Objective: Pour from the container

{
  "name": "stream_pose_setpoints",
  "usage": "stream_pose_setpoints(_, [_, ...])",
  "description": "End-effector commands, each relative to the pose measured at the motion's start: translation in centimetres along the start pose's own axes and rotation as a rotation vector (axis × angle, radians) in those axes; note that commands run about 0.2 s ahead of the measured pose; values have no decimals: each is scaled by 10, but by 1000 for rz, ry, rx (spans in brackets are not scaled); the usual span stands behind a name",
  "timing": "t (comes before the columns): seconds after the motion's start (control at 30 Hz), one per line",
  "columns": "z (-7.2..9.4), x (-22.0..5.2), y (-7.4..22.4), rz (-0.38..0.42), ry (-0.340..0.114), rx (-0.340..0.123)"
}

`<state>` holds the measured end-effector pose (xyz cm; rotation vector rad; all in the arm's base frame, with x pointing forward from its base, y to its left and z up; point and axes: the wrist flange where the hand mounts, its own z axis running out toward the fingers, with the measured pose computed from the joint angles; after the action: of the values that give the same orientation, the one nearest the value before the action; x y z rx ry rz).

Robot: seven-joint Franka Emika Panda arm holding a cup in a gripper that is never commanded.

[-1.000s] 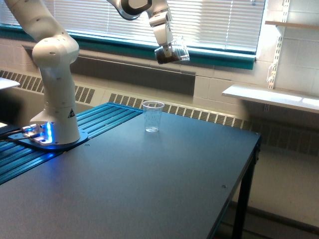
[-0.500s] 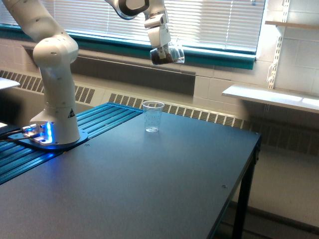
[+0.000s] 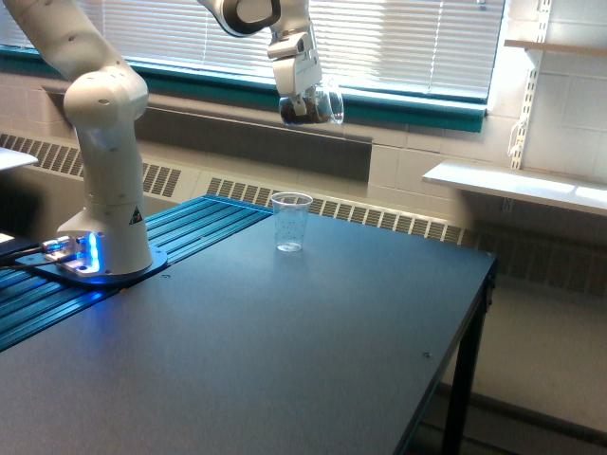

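High above the table, my gripper is shut on the container, a small clear rounded cup with dark material showing inside it. The container is tilted, its mouth turned toward the exterior view's right. It hangs well above and slightly right of a clear tapered plastic cup that stands upright on the dark table. The fingertips are hard to make out against the container.
The arm's white base stands at the exterior view's left on a blue ribbed strip with a lit blue panel. A window with blinds and a teal sill runs behind. White shelves hang at the right, beyond the table edge.
The gripper with the container has shifted a little toward the exterior view's left and slightly down, ending closer to above the plastic cup. The plastic cup has not moved.
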<state>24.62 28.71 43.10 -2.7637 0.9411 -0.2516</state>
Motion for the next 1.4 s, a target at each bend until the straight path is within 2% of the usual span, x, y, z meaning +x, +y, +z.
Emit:
stream_pose_setpoints(0.03, [7,-12,-2,52,-28,-3])
stream_pose_setpoints(0.47, [12,-26,-8,124,-60,-8])
stream_pose_setpoints(0.9, [7,-39,-8,242,-67,-23])
stream_pose_setpoints(1.4, [15,-48,0,377,-92,-56])
